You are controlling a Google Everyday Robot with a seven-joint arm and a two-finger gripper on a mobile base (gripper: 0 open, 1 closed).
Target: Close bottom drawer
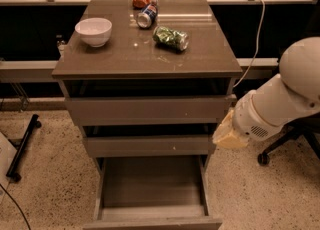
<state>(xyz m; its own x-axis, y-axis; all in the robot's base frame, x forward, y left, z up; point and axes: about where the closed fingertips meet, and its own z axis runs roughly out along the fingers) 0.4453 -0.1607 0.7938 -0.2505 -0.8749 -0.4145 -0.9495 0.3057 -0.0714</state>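
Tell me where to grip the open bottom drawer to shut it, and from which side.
Probably take the bottom drawer by the top edge of its plain front panel, coming from the front: it has no handle and stands pulled out toward the camera. The gripper hangs right of the cabinet, beside the middle drawer.

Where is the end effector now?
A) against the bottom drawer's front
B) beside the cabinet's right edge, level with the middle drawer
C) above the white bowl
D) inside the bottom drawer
B: the end effector sits off the cabinet's right edge beside the middle drawer; the bottom drawer stands open below.
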